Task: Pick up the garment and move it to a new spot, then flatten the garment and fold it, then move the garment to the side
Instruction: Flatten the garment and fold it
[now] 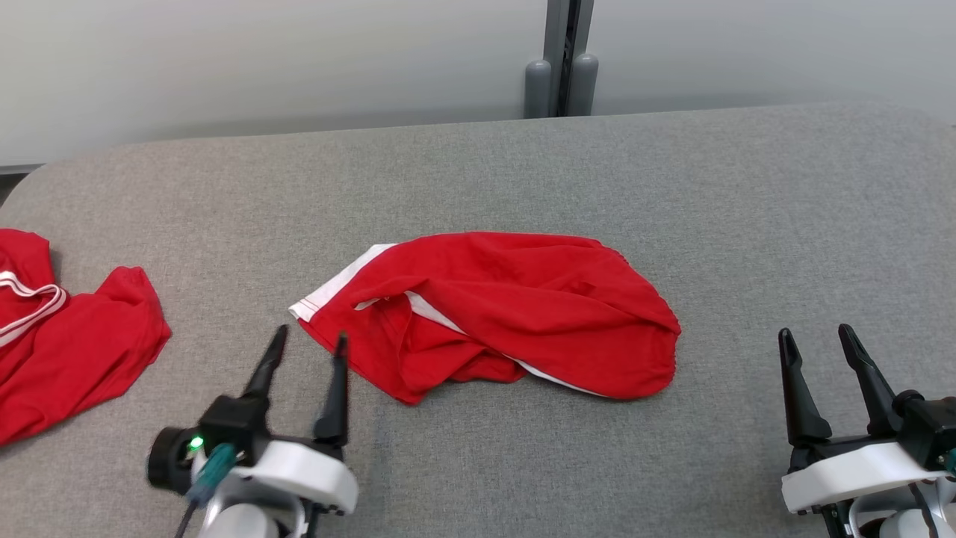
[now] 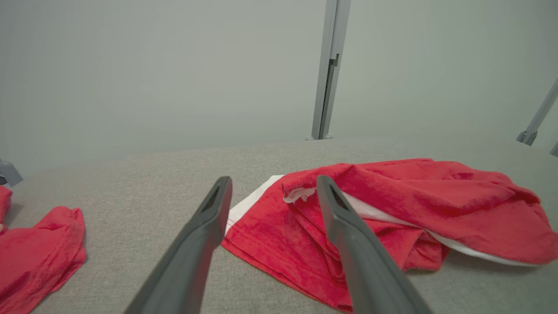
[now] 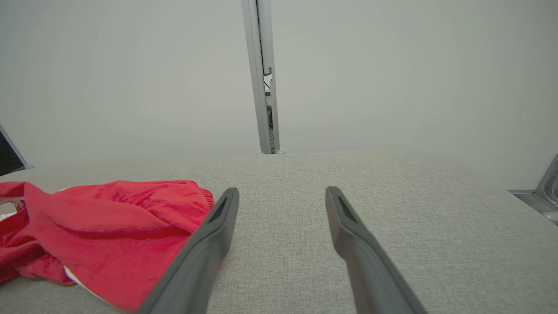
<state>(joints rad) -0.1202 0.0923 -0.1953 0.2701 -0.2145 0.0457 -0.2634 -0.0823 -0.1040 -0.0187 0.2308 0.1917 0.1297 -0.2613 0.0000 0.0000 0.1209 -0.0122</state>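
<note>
The left gripper (image 1: 311, 338) and right gripper (image 1: 814, 332) each have 2 long dark fingers (image 1: 798, 388) on white housings (image 1: 314, 474); the left has a green light (image 1: 196, 443) and a teal plug (image 1: 213, 471).

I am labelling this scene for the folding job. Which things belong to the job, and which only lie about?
For the job: crumpled red garment at the centre; left gripper and right gripper, both open.
Lying about: second red garment at the left edge; grey post behind the grey surface.
</note>
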